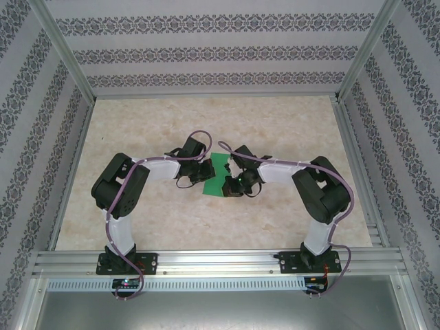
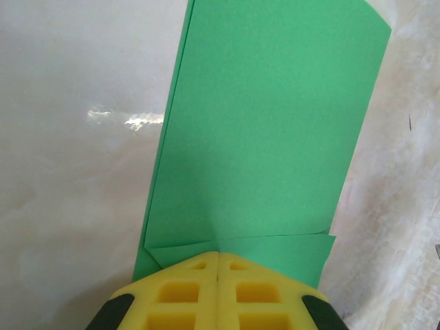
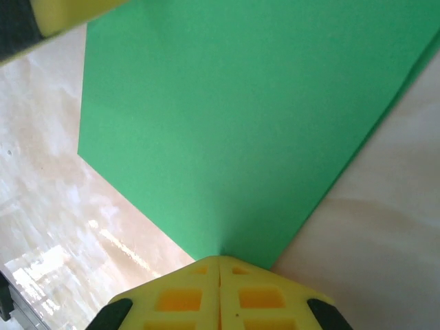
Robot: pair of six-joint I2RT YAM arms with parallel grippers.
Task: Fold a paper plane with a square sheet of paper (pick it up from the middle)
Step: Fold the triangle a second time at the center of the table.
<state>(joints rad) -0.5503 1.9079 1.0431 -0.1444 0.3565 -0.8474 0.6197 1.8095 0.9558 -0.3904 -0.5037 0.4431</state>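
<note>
The green paper looks matt and smooth, with crisp creases. The table top is glossy and marble-patterned, catching bright glints. The yellow fingertips look like matt moulded plastic, and the rails are dull metal.

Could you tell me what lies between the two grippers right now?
The square sheet of paper spans that gap in the top view, with the left gripper and right gripper each shut on an edge.

Pale, glossy marbled counter; 1 folded square sheet of paper over it, between left fingers and right fingers.
</note>
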